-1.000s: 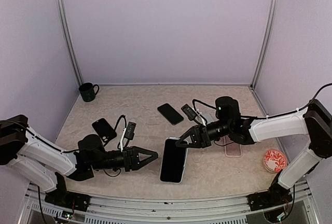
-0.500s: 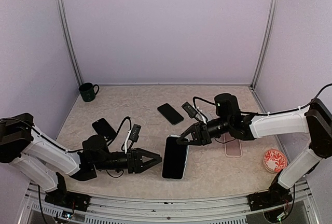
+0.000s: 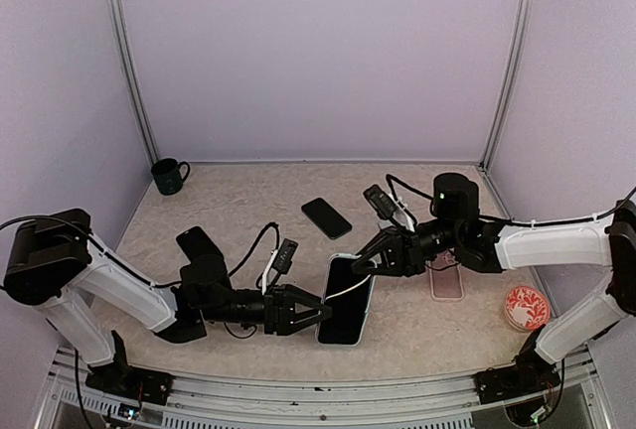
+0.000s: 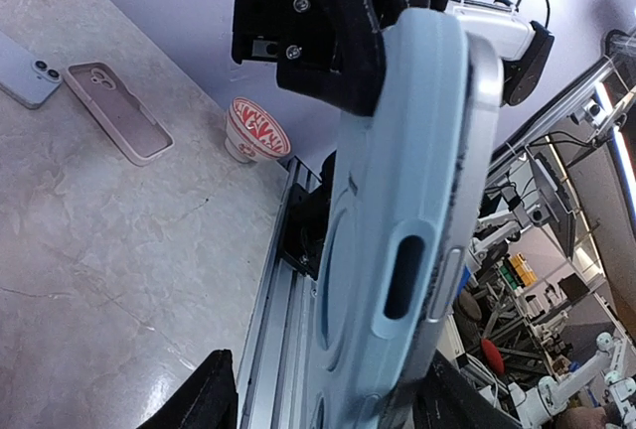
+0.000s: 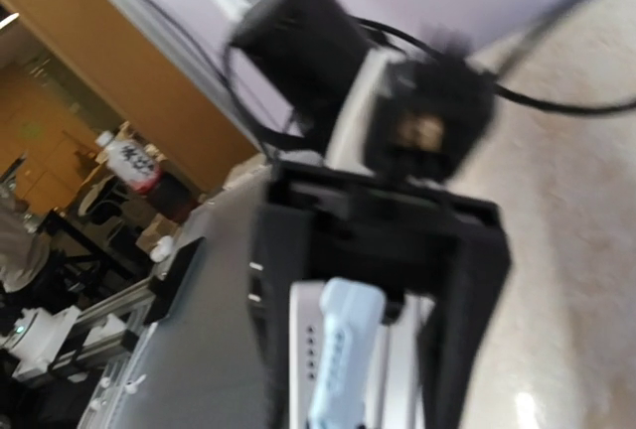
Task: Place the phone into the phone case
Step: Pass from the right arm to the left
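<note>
Pale blue phone case [image 4: 397, 201], dark green mug [image 3: 169, 176], red-and-white patterned bowl [image 3: 526, 307].

high rear overview, wrist close-ups share phone [image 3: 346, 305]

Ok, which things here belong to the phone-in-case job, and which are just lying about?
In the job: phone, blue case partly on it, right claw gripping their top, left claw open at the lower end.
Lying about: mug, black phone, second black phone, pink case, red bowl, pale blue phone.
</note>
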